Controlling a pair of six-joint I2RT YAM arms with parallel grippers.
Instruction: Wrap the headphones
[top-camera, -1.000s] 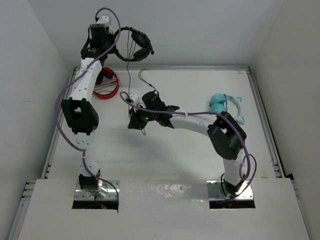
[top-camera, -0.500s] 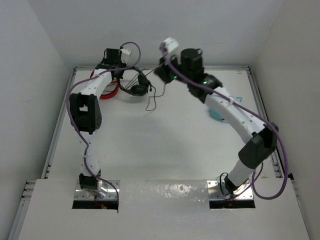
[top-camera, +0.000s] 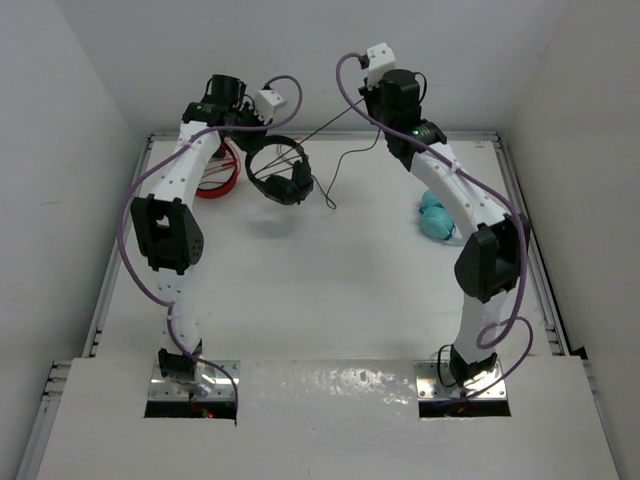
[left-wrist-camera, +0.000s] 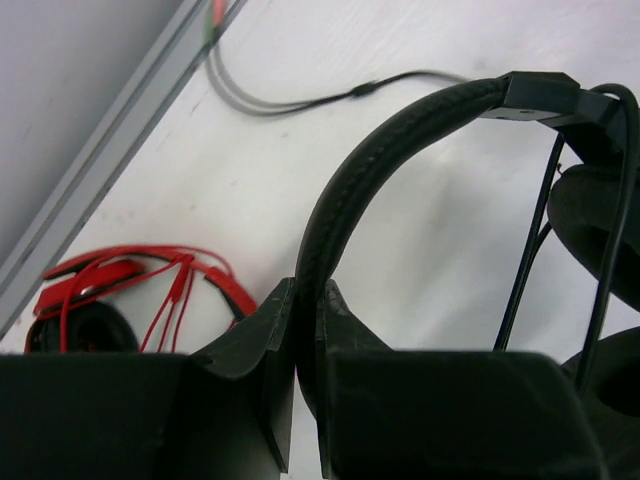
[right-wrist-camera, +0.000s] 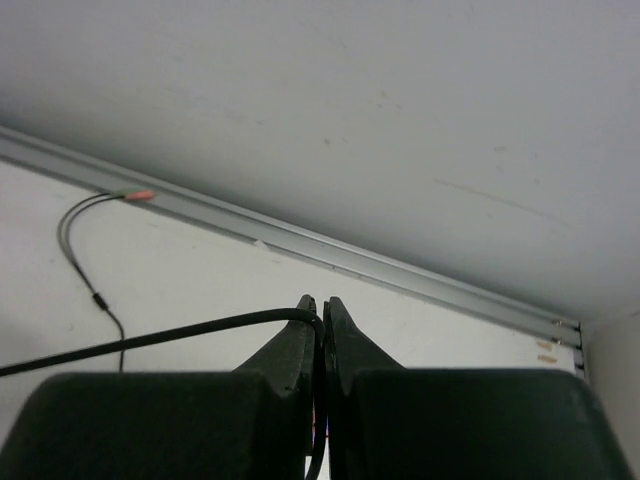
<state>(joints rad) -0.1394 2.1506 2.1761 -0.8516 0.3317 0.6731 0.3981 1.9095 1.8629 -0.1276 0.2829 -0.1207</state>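
Observation:
The black headphones (top-camera: 281, 176) hang at the back left, just above the table. My left gripper (top-camera: 254, 143) is shut on their padded headband (left-wrist-camera: 400, 130), pinched at the fingertips (left-wrist-camera: 308, 300); the earcups (left-wrist-camera: 600, 230) show at the right of the left wrist view. The thin dark cable (top-camera: 333, 180) runs right from the headphones to my right gripper (top-camera: 384, 128), raised near the back wall. In the right wrist view the jaws (right-wrist-camera: 321, 305) are shut on the cable (right-wrist-camera: 180, 332), which bends over the left fingertip and passes down between the pads.
Red headphones (top-camera: 215, 175) lie by the back left rail, left of the black pair, also red headphones (left-wrist-camera: 100, 310). Teal headphones (top-camera: 438, 218) rest at the right, beside the right arm. A grey lead with coloured plugs (right-wrist-camera: 130, 195) lies along the back rail (right-wrist-camera: 400, 275).
The right arm swung from the table's middle up to the back wall, drawing the cable with it. The left arm brought the headphones down from in front of the wall to just over the table.

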